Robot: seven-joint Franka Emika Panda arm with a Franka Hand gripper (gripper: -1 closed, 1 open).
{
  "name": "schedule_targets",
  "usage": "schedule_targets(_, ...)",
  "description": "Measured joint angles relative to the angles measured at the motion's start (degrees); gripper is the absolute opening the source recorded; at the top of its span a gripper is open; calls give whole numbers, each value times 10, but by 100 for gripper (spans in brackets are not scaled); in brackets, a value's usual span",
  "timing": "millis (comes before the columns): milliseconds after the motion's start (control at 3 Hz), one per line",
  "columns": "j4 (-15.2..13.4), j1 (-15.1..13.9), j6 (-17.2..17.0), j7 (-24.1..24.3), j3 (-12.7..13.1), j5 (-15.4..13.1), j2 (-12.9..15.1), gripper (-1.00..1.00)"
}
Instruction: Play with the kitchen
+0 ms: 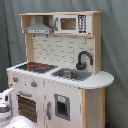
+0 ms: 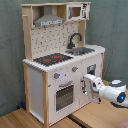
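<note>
We see the kitchen facing our gripper, level with its oven door; whether the fingers are parted we cannot tell

Soft, even, shadowless indoor light, both exterior views blurred throughout, no glare, muted colours.

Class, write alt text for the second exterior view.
A white robot arm reaches its gripper toward the front of a toy kitchen, beside the oven door. Above are a stovetop, sink and black faucet.
</note>
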Motion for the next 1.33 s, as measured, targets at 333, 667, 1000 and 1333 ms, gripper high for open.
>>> schedule_targets(333,7,-41,40,7,-3,1,0,100)
schedule_targets(667,48,-85,52,14,-7,2,0,100)
schedule_targets(1000,83,-132,55,22,-7,3,0,100)
schedule_targets(1333,103,-179,79,32,-7,3,0,100)
